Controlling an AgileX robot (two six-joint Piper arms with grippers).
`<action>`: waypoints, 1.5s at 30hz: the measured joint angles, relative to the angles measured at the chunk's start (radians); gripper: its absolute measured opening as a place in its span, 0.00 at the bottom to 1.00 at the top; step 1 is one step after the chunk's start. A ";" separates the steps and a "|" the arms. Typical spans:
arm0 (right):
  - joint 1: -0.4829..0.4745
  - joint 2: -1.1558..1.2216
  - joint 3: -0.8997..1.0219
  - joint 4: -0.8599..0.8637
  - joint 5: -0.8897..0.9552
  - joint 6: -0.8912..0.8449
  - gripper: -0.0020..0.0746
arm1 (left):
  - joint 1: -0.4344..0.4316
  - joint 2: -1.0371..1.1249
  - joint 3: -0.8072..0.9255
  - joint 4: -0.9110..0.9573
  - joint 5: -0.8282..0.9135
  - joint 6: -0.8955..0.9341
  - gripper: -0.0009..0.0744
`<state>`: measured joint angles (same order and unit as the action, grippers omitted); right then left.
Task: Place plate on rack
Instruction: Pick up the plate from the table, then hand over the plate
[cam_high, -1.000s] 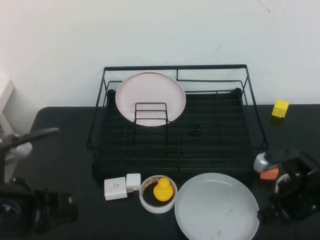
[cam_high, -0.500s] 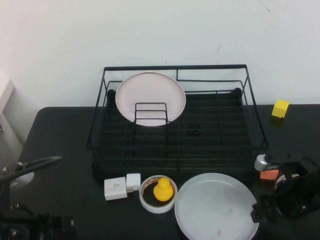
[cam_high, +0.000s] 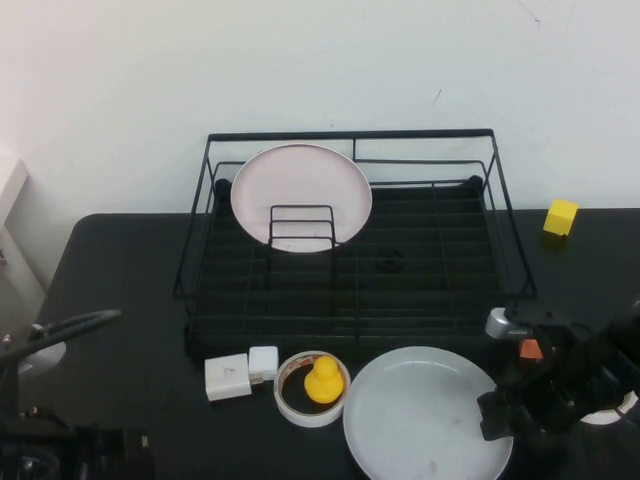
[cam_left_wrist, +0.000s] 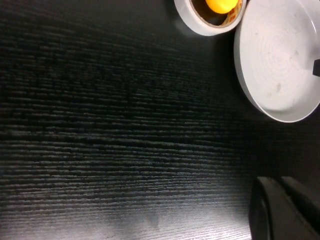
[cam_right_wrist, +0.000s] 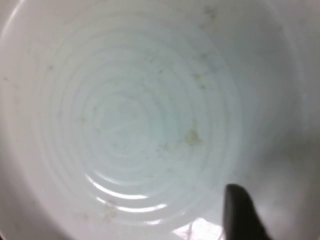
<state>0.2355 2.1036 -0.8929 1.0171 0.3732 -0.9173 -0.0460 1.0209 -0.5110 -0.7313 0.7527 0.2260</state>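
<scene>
The plate (cam_high: 428, 412) lies flat on the desk (cam_high: 130, 290), just in front of the rack (cam_high: 350, 235). It looks hard, smooth and slippery, and it could break if dropped. The raised rim is the best place to grab it. The right gripper (cam_high: 497, 415) is at the plate's right edge; I cannot tell how its jaws stand. The left gripper (cam_left_wrist: 280, 210) is raised at the near left, well apart, and its jaws look pressed together. A pink plate (cam_high: 300, 196) stands in the rack.

light: even, bright | glare: table (cam_left_wrist: 150, 220) sheen | blur: right wrist soft
</scene>
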 joint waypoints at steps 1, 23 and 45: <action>0.000 0.005 0.000 0.004 0.000 0.000 0.38 | 0.000 0.000 0.000 0.000 0.000 0.000 0.01; 0.019 -0.320 0.061 0.068 0.215 -0.173 0.04 | 0.000 0.000 0.000 -0.433 0.084 0.290 0.09; 0.221 -0.540 0.071 0.457 0.245 -0.433 0.04 | 0.000 0.000 0.000 -0.523 0.049 0.591 0.16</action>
<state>0.4565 1.5639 -0.8216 1.4746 0.6178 -1.3504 -0.0460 1.0209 -0.5109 -1.2540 0.8021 0.8173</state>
